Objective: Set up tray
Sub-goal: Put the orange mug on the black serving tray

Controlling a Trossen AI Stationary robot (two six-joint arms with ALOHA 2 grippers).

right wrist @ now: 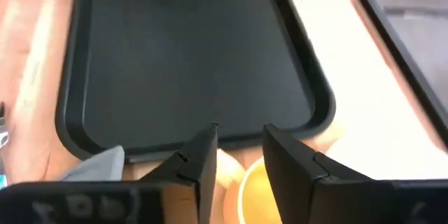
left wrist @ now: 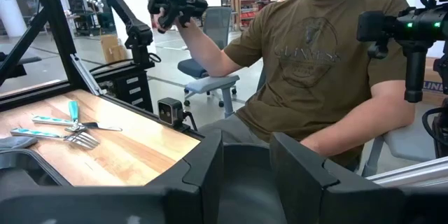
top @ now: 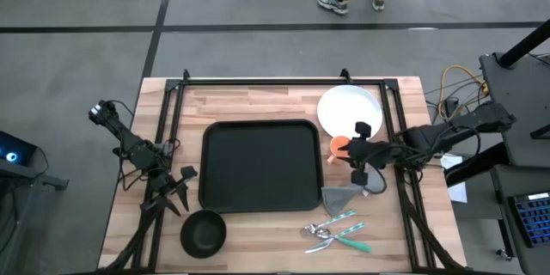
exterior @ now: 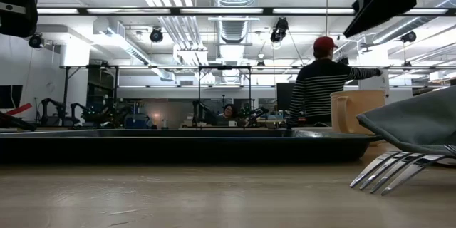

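Note:
The black tray [top: 258, 165] lies flat in the middle of the table and shows as a long dark edge [exterior: 185, 146] in the low view. An orange cup [top: 340, 145] stands just off its right rim. My right gripper [top: 352, 150] hovers over the cup, open, fingers pointing toward the tray [right wrist: 196, 56]. In the right wrist view the cup's rim [right wrist: 246, 182] sits below the gap between the fingers. My left gripper [top: 182, 191] waits open beside the tray's left rim. The left wrist view shows that gripper [left wrist: 248, 157] looking out across the table. My right gripper stands over the orange cup from above, slanting in from the table's right. One finger [right wrist: 203, 157] is over the cup's outer side and the other [right wrist: 287, 161] over its mouth. I cannot tell whether either touches the cup.
A white plate [top: 350, 109] lies at the far right and a grey napkin [top: 342, 198] near the tray's near right corner. Teal-handled cutlery [top: 335, 230] lies in front of the napkin, and a round black bowl [top: 204, 232] sits at the near left. A seated person [left wrist: 315, 56] is beyond the table.

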